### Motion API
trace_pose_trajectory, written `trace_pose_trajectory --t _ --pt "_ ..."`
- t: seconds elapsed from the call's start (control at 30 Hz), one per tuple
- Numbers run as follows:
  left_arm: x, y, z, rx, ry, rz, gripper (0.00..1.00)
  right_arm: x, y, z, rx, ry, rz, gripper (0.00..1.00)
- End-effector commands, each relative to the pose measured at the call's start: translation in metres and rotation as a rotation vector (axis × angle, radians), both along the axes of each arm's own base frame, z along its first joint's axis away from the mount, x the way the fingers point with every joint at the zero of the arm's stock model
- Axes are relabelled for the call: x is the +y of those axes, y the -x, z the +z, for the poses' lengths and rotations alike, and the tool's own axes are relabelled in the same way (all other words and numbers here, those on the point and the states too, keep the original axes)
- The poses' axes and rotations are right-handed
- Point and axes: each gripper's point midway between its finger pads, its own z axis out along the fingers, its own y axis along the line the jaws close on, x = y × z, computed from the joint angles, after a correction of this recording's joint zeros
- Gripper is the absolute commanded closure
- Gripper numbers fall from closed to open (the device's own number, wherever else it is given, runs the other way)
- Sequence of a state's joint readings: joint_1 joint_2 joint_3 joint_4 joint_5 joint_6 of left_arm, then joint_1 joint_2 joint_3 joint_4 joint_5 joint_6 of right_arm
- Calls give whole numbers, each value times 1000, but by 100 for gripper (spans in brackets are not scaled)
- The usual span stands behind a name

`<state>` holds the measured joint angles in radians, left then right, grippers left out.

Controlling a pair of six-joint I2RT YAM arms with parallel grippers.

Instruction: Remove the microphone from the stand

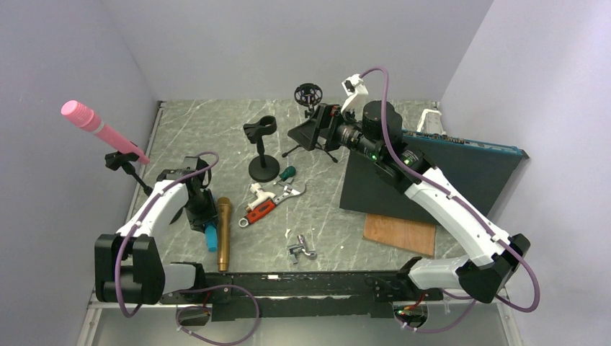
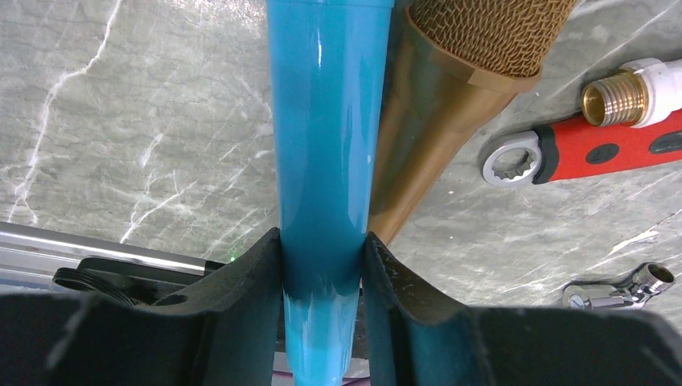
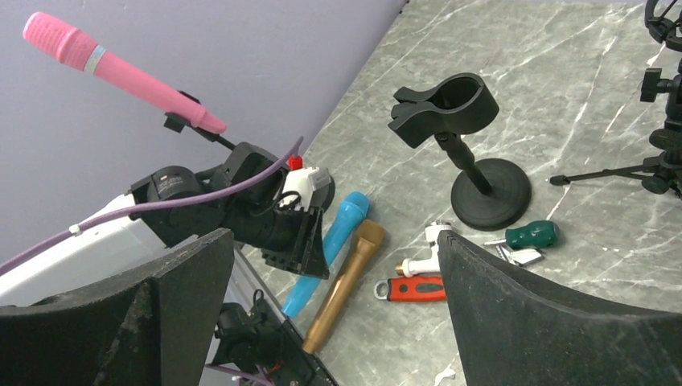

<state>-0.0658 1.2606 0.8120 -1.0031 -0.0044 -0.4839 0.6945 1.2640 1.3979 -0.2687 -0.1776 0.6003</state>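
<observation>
blue microphone [image 2: 322, 121] — glossy plastic, marbled table [image 2: 121, 121]

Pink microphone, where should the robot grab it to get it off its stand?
Probably mid-handle on the pink microphone, between its ribbed head and the black clip near its tail. Come from the table side, since the wall is close behind. It tilts head-up, so pull along that slant.

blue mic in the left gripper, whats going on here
The left gripper is shut on a glossy blue microphone, low beside a gold mesh-headed microphone on the grey marble table. The right gripper hangs open, holding nothing. A pink microphone sits in its black clip stand by the table's left edge; the black round-base stand is empty.
</observation>
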Motion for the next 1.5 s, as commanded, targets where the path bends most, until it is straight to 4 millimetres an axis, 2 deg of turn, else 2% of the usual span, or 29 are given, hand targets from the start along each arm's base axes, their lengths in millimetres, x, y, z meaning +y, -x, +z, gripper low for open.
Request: trace_pose_trajectory --t 0.0,0.27,0.57,0.67,0.73,0.8,0.9,1.0,1.07,1.1,1.23,1.3,1.47 --pt "-1 -6 5 -17 10 9 70 -7 4 28 -78 -16 1 2" --pt "-7 -12 6 -60 46 -10 44 -10 -2 38 -149 35 -7 2" --pt "-10 -13 15 -102 61 -24 39 -12 5 32 -116 22 1 2" --pt "-18 -18 27 -153 112 -57 38 -17 8 33 -108 28 -11 2" --pt "-24 -27 49 -242 144 -66 34 -21 9 33 -103 44 -20 2" --pt "-34 -40 80 -368 201 -60 31 -26 9 31 -101 66 -36 2" --pt "-47 -57 138 -595 282 -69 26 -31 7 28 -94 96 -58 2" --pt "-48 -70 203 -825 299 -77 19 -31 4 29 -101 107 -63 2" --pt "-40 -73 253 -974 262 -66 16 -29 2 30 -105 109 -61 2" --pt "-33 -72 272 -1028 231 -51 16 -28 1 32 -107 110 -55 1" --pt "3 -64 334 -1197 60 48 16 -23 1 40 -121 113 -27 1" --pt "19 -59 355 -1254 -13 102 17 -24 4 42 -119 114 -19 1" --pt "57 -34 389 -1343 -143 294 19 -30 12 40 -131 132 -8 1"
